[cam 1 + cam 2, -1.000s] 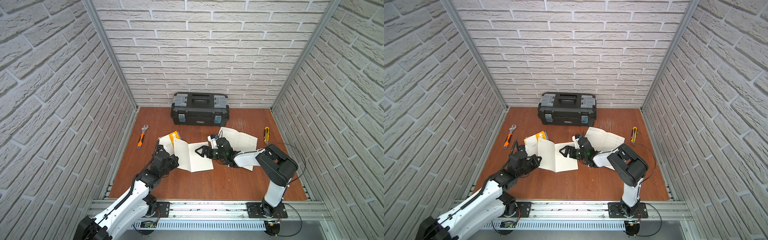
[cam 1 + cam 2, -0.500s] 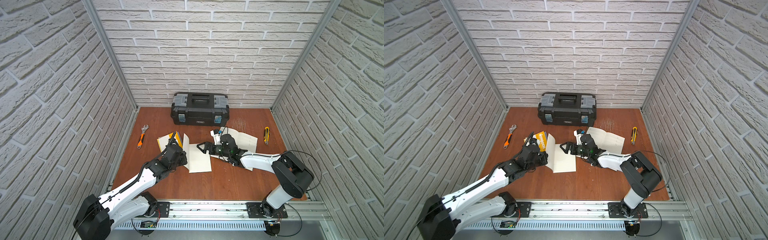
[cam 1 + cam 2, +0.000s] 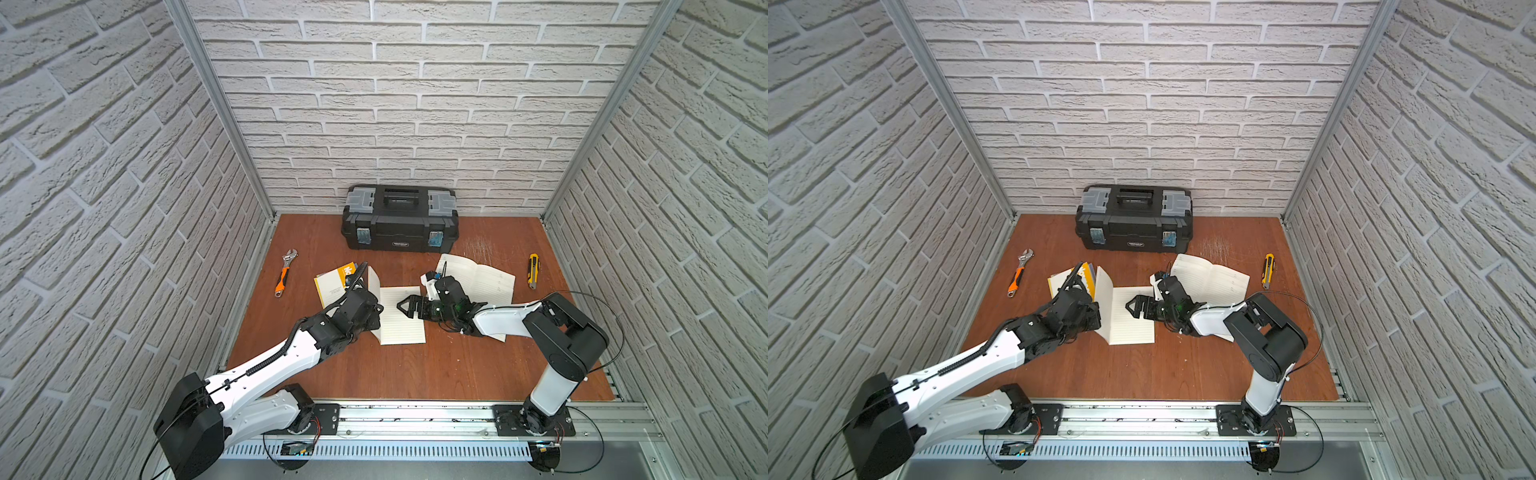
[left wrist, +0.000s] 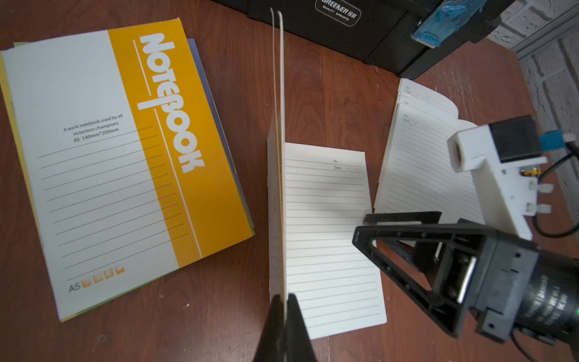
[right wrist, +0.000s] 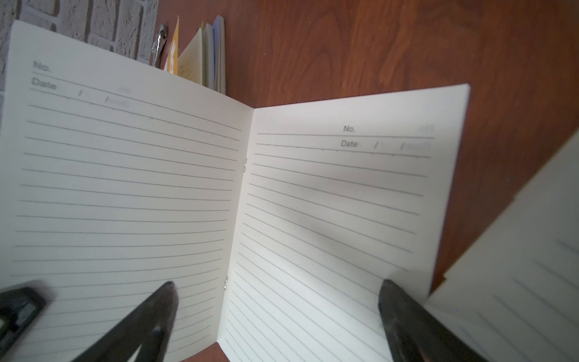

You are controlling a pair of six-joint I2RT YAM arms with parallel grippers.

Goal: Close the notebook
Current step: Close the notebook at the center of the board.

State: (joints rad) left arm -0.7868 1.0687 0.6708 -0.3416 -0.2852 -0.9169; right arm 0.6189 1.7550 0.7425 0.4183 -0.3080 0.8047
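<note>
The open notebook (image 3: 402, 318) lies in the middle of the floor, its lined right page flat. Its left half (image 4: 279, 163) stands upright on edge. My left gripper (image 4: 284, 297) is shut on the near corner of that raised half. In both top views the left wrist (image 3: 1073, 309) hides its fingers. My right gripper (image 5: 278, 283) is open and hovers low over the flat right page (image 5: 338, 200), one finger near the spine, the other near the page's outer edge. In the left wrist view the right gripper (image 4: 360, 227) sits just above that page's outer edge.
A closed yellow-and-white notebook (image 3: 332, 282) lies left of the raised half. Another open notebook (image 3: 482, 280) lies under the right arm. A black toolbox (image 3: 400, 220) stands at the back wall, a wrench (image 3: 284, 272) at left, a utility knife (image 3: 532, 271) at right.
My left gripper has moved right and up, swinging the notebook's left half from half raised to upright. The right gripper has drifted slightly right and stayed open over the right page.
</note>
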